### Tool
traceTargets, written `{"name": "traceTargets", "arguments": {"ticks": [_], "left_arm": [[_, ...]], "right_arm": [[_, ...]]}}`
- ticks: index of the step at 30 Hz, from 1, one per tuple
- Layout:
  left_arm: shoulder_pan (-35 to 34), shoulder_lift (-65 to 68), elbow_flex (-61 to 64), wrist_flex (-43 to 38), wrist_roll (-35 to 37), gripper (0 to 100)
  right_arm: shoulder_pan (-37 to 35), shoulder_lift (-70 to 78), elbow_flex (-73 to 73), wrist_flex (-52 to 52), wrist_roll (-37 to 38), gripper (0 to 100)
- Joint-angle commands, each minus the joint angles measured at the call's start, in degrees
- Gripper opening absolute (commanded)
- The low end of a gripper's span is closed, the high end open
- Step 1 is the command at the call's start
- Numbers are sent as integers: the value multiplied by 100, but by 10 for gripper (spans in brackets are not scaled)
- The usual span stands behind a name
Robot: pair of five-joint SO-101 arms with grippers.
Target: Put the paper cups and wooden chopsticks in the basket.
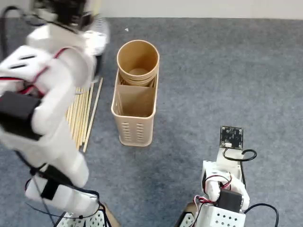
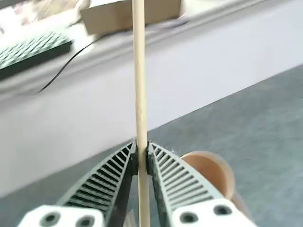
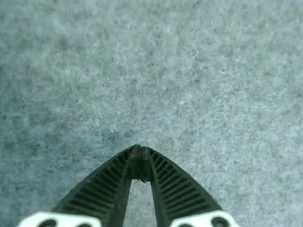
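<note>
My left gripper (image 2: 141,147) is shut on one wooden chopstick (image 2: 139,85), which stands upright between its fingertips, lifted off the table. Past the gripper I see the rim of a paper cup (image 2: 210,172). From above, stacked paper cups (image 1: 138,61) sit in the far compartment of the beige basket (image 1: 134,127); the near compartment looks empty. A bundle of wooden chopsticks (image 1: 84,113) lies on the carpet left of the basket, partly hidden by the big white arm (image 1: 52,94). My right gripper (image 3: 141,149) is shut over bare grey carpet with nothing in it.
The other arm (image 1: 226,189) stays folded at the near right, well clear of the basket. Grey carpet (image 1: 227,71) stretches to the right of the basket. A white wall runs along the far edge.
</note>
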Motion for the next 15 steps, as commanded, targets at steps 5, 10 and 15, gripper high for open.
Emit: {"name": "traceTargets", "arguments": {"ticks": [5, 10, 15], "left_arm": [[1253, 303, -119, -888, -62, 4], [1684, -75, -673, -615, -141, 4], [1095, -681, -971, 273, -431, 4]], "right_arm": [[40, -66, 778, 22, -62, 5], [40, -66, 778, 22, -62, 5], [40, -66, 778, 22, -62, 5]]}}
